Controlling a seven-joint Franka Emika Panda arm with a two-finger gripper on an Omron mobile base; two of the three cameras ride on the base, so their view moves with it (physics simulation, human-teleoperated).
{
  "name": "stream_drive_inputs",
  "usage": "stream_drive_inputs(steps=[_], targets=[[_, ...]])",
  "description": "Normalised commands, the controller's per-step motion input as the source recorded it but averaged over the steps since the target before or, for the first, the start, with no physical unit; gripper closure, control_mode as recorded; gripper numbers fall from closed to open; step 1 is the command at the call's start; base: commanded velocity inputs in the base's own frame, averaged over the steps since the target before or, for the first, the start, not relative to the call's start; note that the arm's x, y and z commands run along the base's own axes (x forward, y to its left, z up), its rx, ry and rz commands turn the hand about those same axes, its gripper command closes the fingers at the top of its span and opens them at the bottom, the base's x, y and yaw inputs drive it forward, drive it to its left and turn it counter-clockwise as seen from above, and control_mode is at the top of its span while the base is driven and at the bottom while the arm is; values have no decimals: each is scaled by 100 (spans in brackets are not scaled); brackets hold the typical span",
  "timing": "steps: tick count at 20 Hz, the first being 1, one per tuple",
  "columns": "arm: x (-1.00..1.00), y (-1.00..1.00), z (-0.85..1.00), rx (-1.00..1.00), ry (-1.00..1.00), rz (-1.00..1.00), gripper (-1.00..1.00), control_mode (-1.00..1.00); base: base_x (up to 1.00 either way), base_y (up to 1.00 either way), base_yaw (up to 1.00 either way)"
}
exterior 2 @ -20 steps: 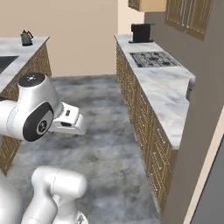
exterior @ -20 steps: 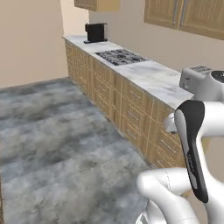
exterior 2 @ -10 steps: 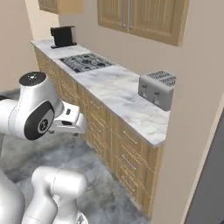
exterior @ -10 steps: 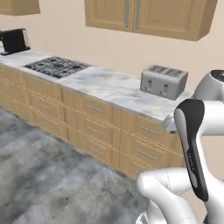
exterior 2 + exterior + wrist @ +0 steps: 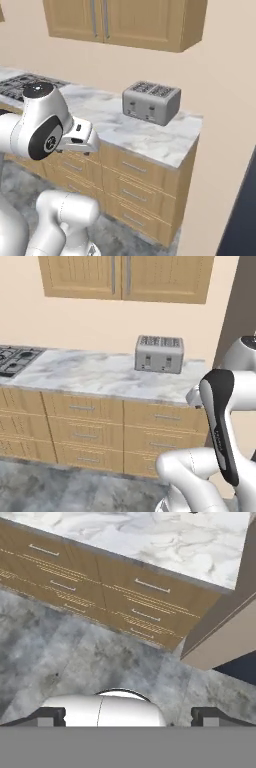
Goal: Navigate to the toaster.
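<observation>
The toaster [image 5: 159,354] is a boxy silver-grey four-slot unit with two small levers on its front. It stands upright near the right end of the marble counter [image 5: 95,376], close to the back wall, and faces me in the left base view. In the right base view the toaster [image 5: 151,102] sits beyond and to the right of my folded arm. My gripper [image 5: 129,716] hangs low in front of the base and points down at the grey floor and the drawer fronts. Its fingertips [image 5: 48,715] stand wide apart, open, with nothing between them.
Wooden drawers [image 5: 85,428] run below the counter and wooden wall cabinets [image 5: 125,276] hang above it. A gas cooktop [image 5: 12,358] lies at the counter's left. A beige side panel [image 5: 225,637] and a dark tall unit [image 5: 242,210] close off the right end. Grey stone floor [image 5: 75,657] lies before the cabinets.
The whole picture has shifted as the base turned and drove: the counter now faces the cameras and the toaster appears larger and near the middle. The arm keeps its folded pose.
</observation>
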Motion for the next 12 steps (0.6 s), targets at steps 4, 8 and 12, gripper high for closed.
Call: stream_drive_inputs(steps=[4,8,12], targets=[[0,0,0,0,0,0,-100,100,61,84,-71],[0,0,0,0,0,0,-100,100,67,87,-68],[0,0,0,0,0,0,-100,100,81,60,-47]])
